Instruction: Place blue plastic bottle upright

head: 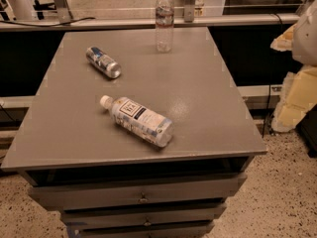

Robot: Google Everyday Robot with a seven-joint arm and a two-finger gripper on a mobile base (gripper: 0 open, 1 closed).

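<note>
The blue plastic bottle [138, 119] lies on its side near the front middle of the grey table top [198, 83]. It is wide and clear, with a white cap pointing to the back left and a white label with a dark-blue panel. My gripper is open. It shows with a pale, bulky part of my arm [306, 38] at the right edge, off the table and well away from the bottle.
A slim ribbed clear bottle [164, 21] stands upright at the table's back edge. A small silver-and-blue can [103, 62] lies on its side at the back left. Drawers [138, 195] sit below the table top. My gripper's yellowish fingers are in the air at right.
</note>
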